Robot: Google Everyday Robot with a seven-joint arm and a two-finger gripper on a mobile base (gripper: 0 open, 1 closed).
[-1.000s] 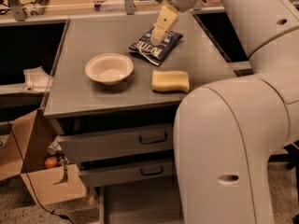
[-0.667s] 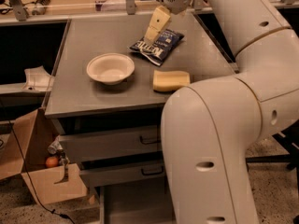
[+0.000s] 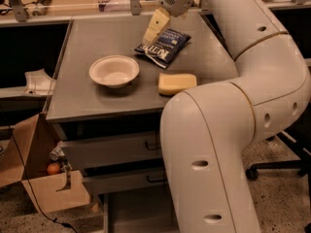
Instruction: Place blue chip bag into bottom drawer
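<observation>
Pale fingers (image 3: 154, 27) above blue chip bag (image 3: 165, 46), bag on tabletop (image 3: 92, 38)

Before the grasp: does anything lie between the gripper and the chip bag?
Nothing. In the camera view the gripper hangs at the bag, by its left end; no object between.

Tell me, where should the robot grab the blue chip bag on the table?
Probably from straight above, because the blue chip bag lies flat on the table with no side standing up to grab. Pinching across its puffy middle, the short way, looks best. The gripper hangs well above the bag's end nearest the bowl, so it is not yet in place.
</observation>
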